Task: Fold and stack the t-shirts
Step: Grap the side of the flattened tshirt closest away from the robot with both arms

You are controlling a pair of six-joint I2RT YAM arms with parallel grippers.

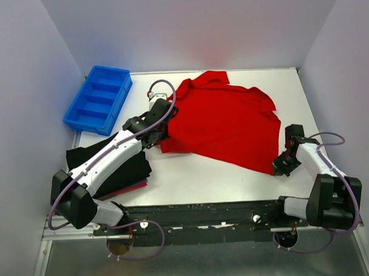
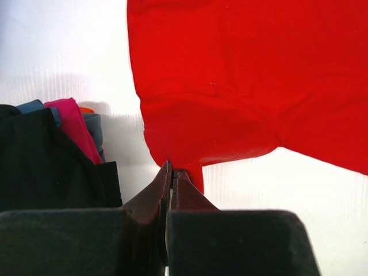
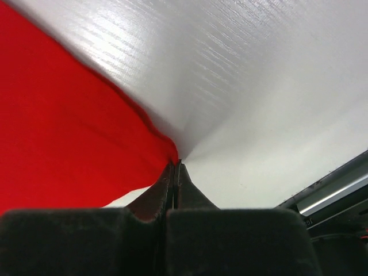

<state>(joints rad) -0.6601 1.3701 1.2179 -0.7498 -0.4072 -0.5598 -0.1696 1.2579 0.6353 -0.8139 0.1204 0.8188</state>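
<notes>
The red t-shirt [image 1: 223,121] lies spread flat on the tabletop [image 1: 192,180], collar at its far end and hem at its near end, so its long axis runs away from the arm bases. The left pincer [image 2: 171,175] sits at the shirt's near-left hem corner, jaws pressed together on a small tab of red cloth. The right pincer [image 3: 175,168] is at the shirt's near-right hem corner, likewise clamped on the tip of the fabric. Each arm holds the corner on its own side, and the hem stretches between them with the body of the shirt lying beyond both pincers. Judging from that, the fold would carry the hem over the shirt toward the collar, both corners moving together.

Just off the shirt's left edge, a stack of folded dark t-shirts [image 1: 132,171] lies partly under the left arm. Farther off the shirt's left, a blue compartment bin [image 1: 81,95] stands, and nothing shows in its compartments.
</notes>
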